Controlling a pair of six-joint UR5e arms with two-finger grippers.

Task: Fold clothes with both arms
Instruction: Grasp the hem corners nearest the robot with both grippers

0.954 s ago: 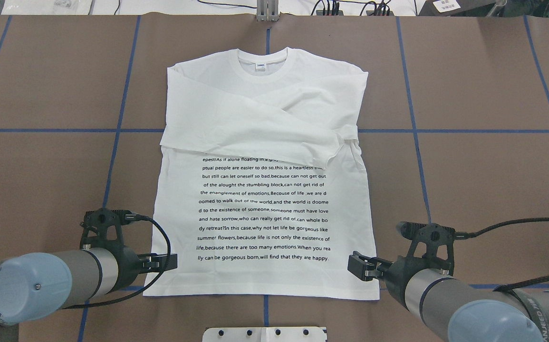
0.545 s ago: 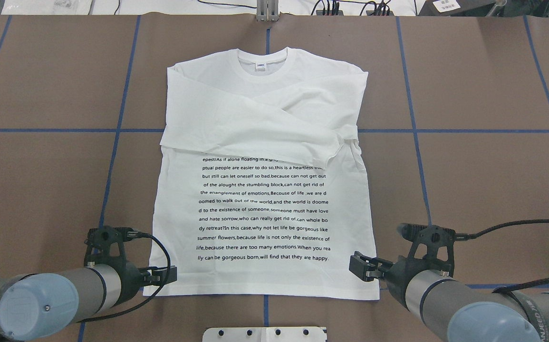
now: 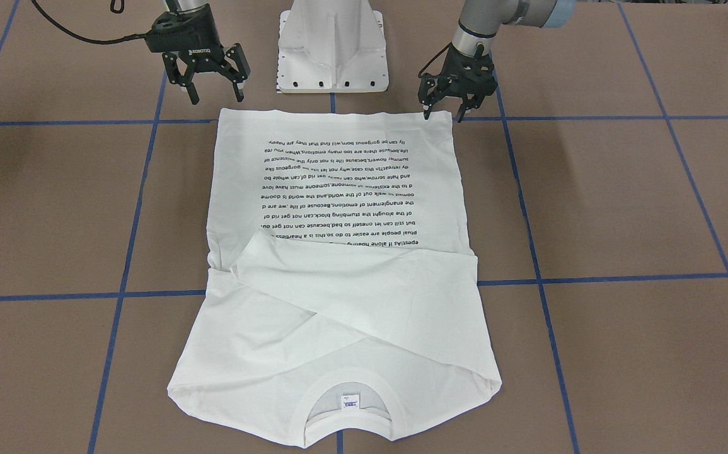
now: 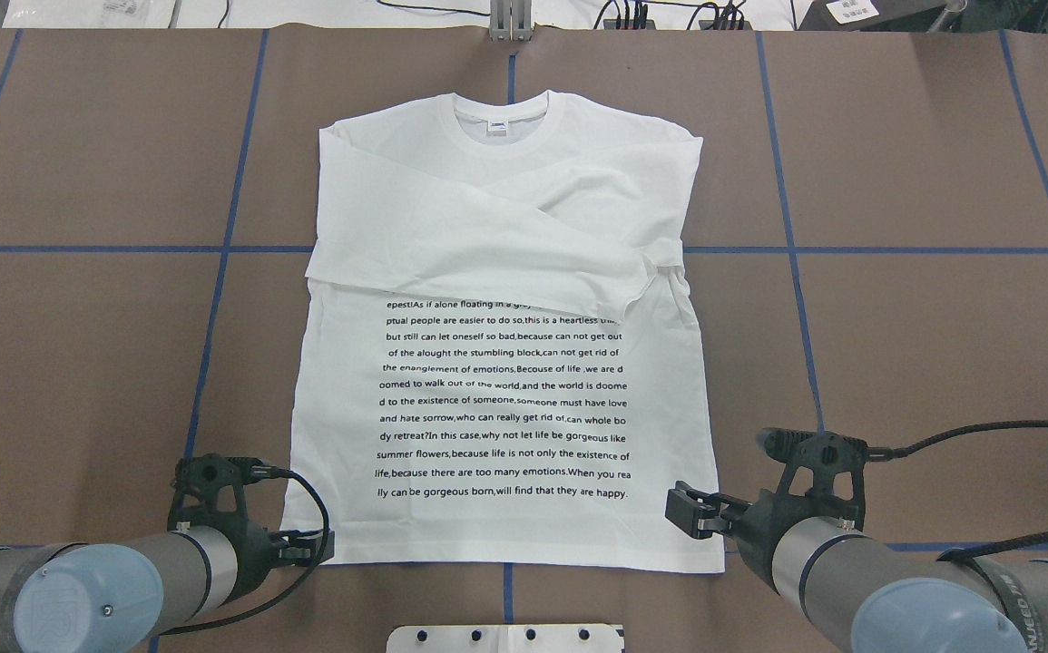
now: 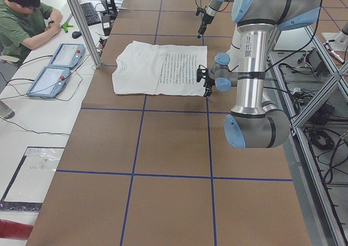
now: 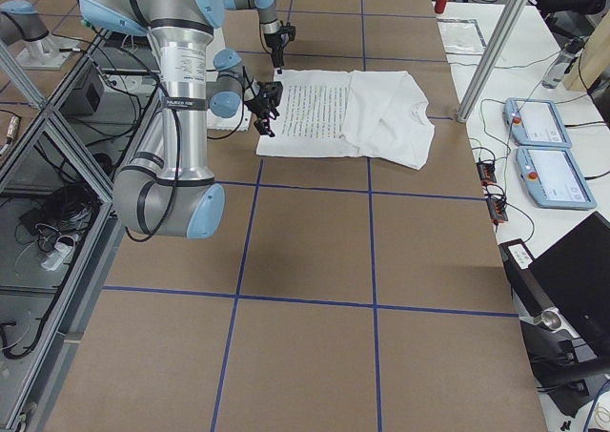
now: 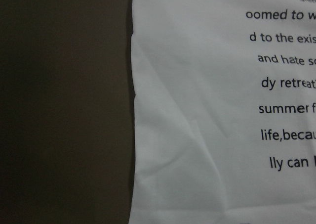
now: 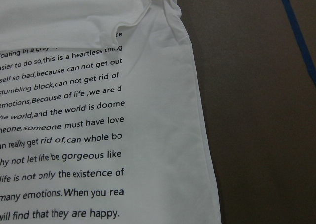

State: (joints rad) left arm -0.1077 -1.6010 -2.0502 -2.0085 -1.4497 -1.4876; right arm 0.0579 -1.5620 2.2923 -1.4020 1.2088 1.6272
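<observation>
- The shirt [image 4: 505, 227] is white. Lines of black print cover the half near the arms, and the far half with the crossed sleeves is plain white.
- Its neck label [image 4: 496, 128] is white with a small blue mark.
- The table [image 4: 923, 345] is brown, crossed by a grid of blue lines.
- The left arm [image 4: 124, 571] and right arm [image 4: 850, 562] are silver-grey with light-blue joint caps.
- The left gripper [image 3: 443, 116], the right gripper [image 3: 217, 99] and the cables [image 4: 986, 426] are black.
- The base [image 3: 332, 44] is white.
- The person [image 5: 22, 26] past the table's far edge wears a green top.

One T-shirt [image 4: 505, 227] (white, printed), two arms [image 4: 124, 571] [image 4: 850, 562], one pedestal [image 3: 332, 44].
</observation>
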